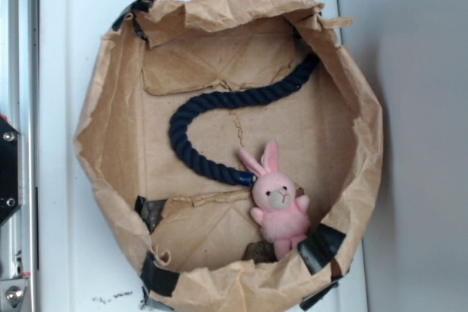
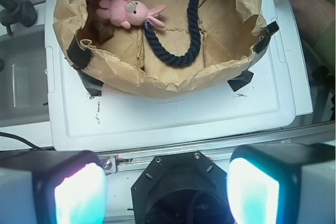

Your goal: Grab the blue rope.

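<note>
Exterior view. The blue rope (image 1: 196,111) lies on the floor of a crumpled brown paper enclosure (image 1: 110,118) taped at its corners, which sits on a white tray (image 1: 58,71). The rope runs in an S-curve from the upper right wall, across the middle, round a bend at the left, and down to an end bound in brighter blue that touches the ear of a pink plush bunny (image 1: 279,202). My pincer does not appear in this view.

Wrist view. My gripper (image 2: 167,192) shows at the bottom edge, its two fingertip pads (image 2: 79,195) standing wide apart with nothing between them, well short of the paper enclosure (image 2: 157,80). The rope (image 2: 181,59) lies beyond the near wall, its U-bend closest to me; the bunny (image 2: 128,11) is at the far left.

Assessment. I judge the rope soft, limp and light, with a coarse twisted surface that should not slip. It will sag either side of wherever I hold it. The bend or the mid-run (clear of the bunny and the paper walls) looks the soundest place, jaws set across the strand.
</note>
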